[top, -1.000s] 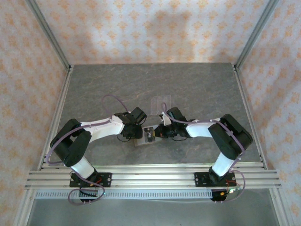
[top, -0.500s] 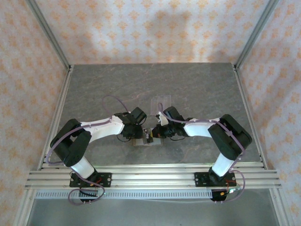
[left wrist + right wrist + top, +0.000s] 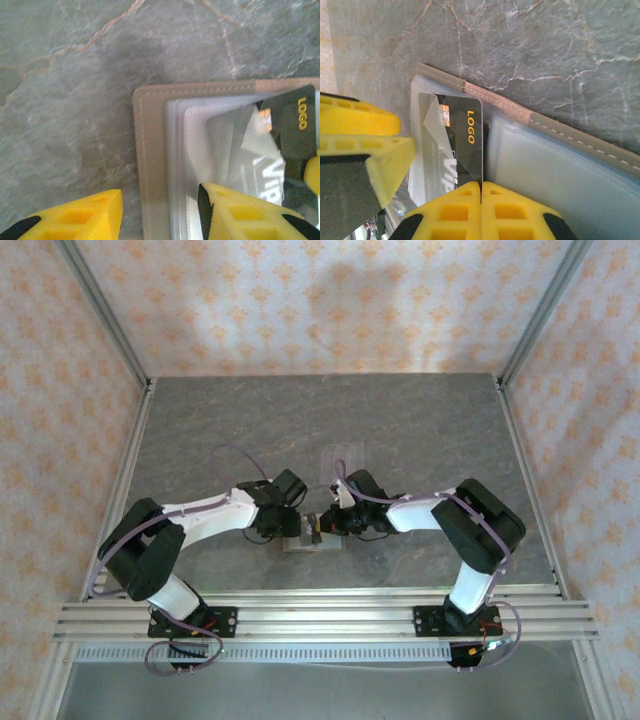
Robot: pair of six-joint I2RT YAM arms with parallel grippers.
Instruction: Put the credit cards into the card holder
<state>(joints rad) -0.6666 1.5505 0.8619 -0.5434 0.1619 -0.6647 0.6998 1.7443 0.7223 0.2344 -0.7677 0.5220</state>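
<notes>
While lying open by the counter's [image 3: 75,75] near edge, card holder [image 3: 151,150]: is showing clear sleeves [image 3: 220,145].
Right end effector [image 3: 481,186]: is pinching a dark credit card [image 3: 465,145].
Left end effector [image 3: 160,192]: is straddling its edge, spread.

Left pincer [image 3: 160,212] and right pincer [image 3: 481,200] (pinching a dark credit card [image 3: 465,145]) both crowd the olive-brown card holder [image 3: 150,165], clear slotted plastic rack [image 3: 342,454] just behind, rest of the grey stone worktop [image 3: 330,410] is free.

Both arms [image 3: 215,510] are showing white links, black joints, looping purple cables [image 3: 240,450] and yellow fingers [image 3: 470,200] with black tips.
</notes>
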